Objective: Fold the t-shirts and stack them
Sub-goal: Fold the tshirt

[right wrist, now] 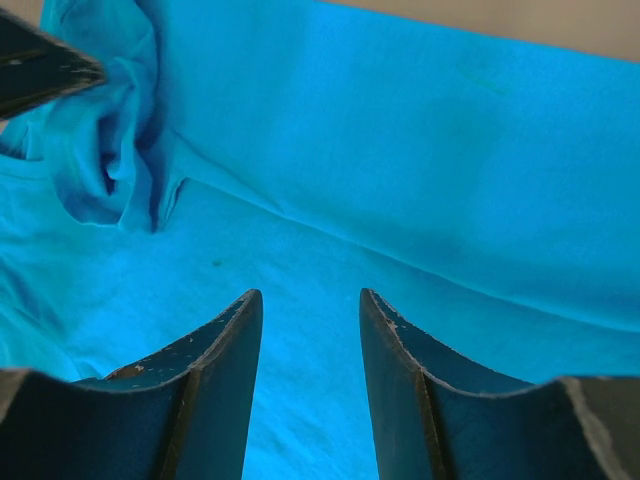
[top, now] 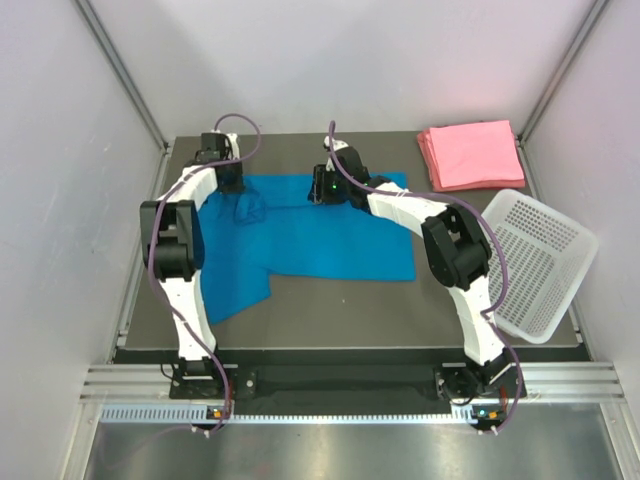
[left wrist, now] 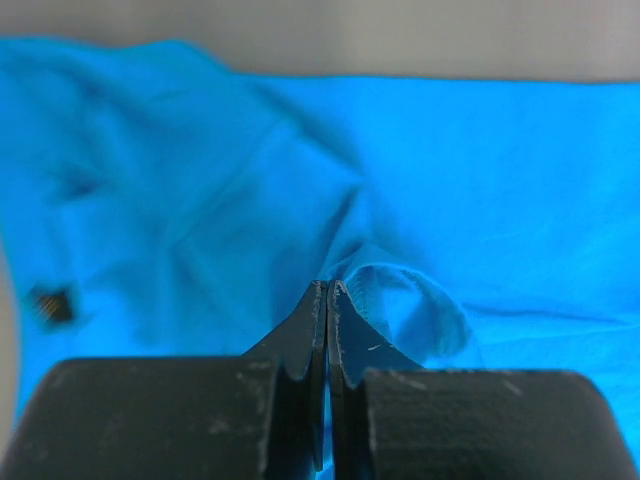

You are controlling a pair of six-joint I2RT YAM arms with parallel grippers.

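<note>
Shirt: the plain bright blue cloth t-shirt (top: pixel 330 235) lay spread on the dark table (top: pixel 350 310), its long axis running left to right.
Left pincer: the left gripper (left wrist: pixel 328 290), at the shirt's far-left part, was closed tight on a raised pinch of blue cloth.
Right pincer: the right gripper (right wrist: pixel 310 300) hung over the far middle with its jaws partly apart and nothing between them.
Key relation: the cloth lay directly beneath the right jaws, so a straight drop looked enough to match the left's hold.
Views: the wrist and top views showed the jaws. Only the top view showed the flat stack of folded pink t-shirts (top: pixel 470 155), far right.

The spread t-shirt (top: pixel 330 240) lies under the left fingers (left wrist: pixel 300 345) and right fingers (right wrist: pixel 215 375); folded t-shirts (top: pixel 470 155) and basket (top: pixel 535 265) lie to their right.
</note>
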